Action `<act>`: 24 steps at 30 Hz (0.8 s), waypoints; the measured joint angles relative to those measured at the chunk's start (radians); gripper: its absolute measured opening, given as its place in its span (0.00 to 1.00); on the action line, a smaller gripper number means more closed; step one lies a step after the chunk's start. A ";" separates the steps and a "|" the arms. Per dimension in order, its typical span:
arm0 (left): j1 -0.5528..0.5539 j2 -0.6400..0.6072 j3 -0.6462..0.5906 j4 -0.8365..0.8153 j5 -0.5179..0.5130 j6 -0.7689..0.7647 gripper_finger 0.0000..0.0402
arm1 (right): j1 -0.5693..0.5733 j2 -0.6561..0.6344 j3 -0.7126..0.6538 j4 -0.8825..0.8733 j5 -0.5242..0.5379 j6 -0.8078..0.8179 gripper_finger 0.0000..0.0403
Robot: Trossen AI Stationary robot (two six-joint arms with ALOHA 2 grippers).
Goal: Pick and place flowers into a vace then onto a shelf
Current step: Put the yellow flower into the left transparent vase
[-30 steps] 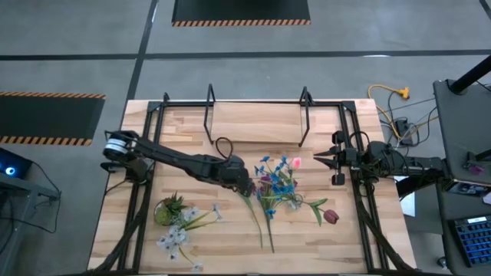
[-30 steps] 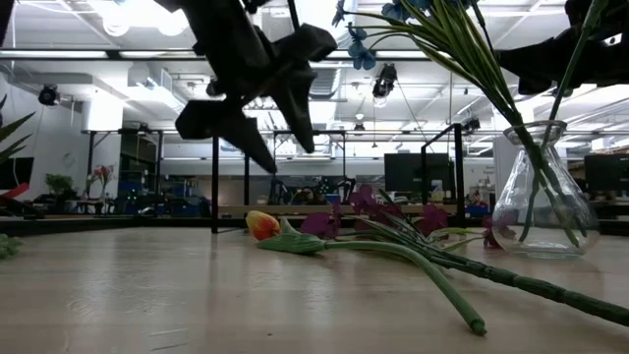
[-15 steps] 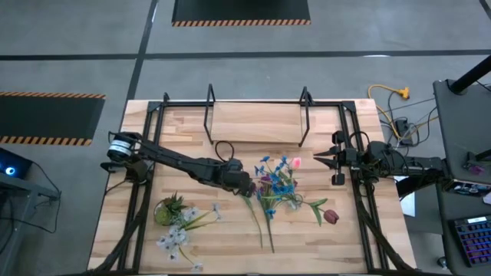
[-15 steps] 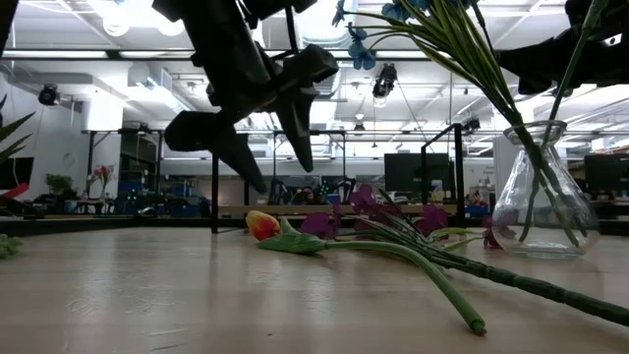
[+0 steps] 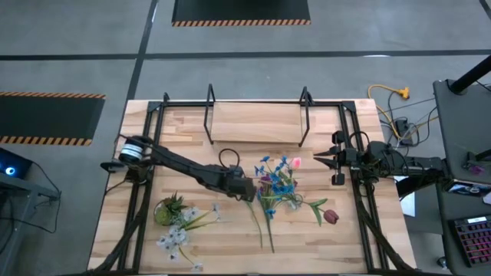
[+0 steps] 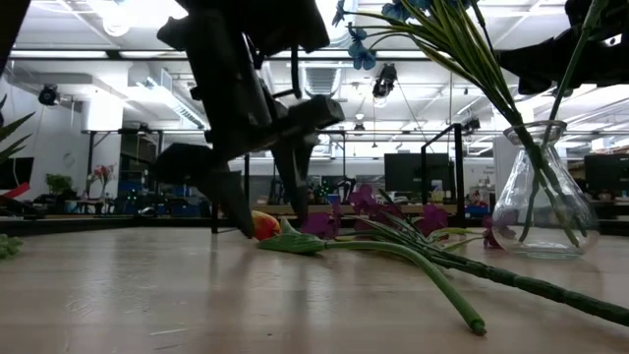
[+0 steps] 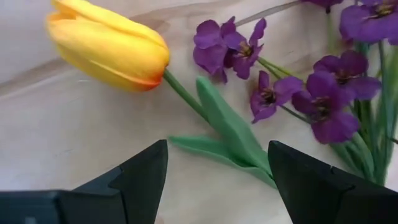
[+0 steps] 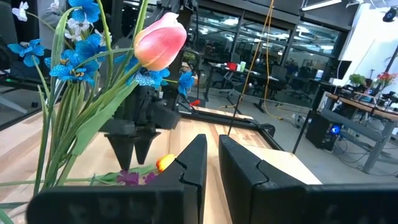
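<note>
Left end effector [image 6: 257,202] lower, onto yellow tulip [image 7: 109,45]

The left arm stretches across the tabletop [image 5: 192,126], its left gripper [image 5: 247,189] tilted down near mid-board, jaws spread wide. The right gripper [image 5: 326,160] hangs level near the tabletop's right edge, jaws almost closed.

Blue and pink flowers [image 5: 280,178] stand in the clear vase [image 6: 540,203]; others (purple, a yellow tulip [image 7: 109,45]) lie flat nearby; the shelf [image 5: 255,123] sits beyond.
</note>
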 joint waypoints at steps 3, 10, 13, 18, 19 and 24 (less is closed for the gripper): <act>0.001 0.006 0.000 0.025 0.000 -0.017 0.65 | 0.000 0.000 0.000 0.000 0.000 0.000 0.08; 0.001 0.006 0.000 0.034 -0.036 -0.043 0.65 | 0.000 0.000 0.000 0.000 0.000 -0.003 0.08; 0.002 0.006 -0.003 0.035 -0.079 -0.061 0.65 | 0.000 0.000 0.000 0.000 0.000 -0.003 0.08; 0.009 0.006 -0.034 0.031 -0.083 -0.063 0.65 | 0.000 0.000 0.000 0.000 0.000 -0.003 0.08; 0.009 0.006 -0.042 0.034 -0.084 -0.072 0.65 | 0.000 0.000 0.000 0.000 0.000 -0.003 0.08; 0.008 0.002 -0.074 0.050 -0.077 -0.100 0.65 | 0.000 0.000 0.000 0.000 0.000 -0.010 0.08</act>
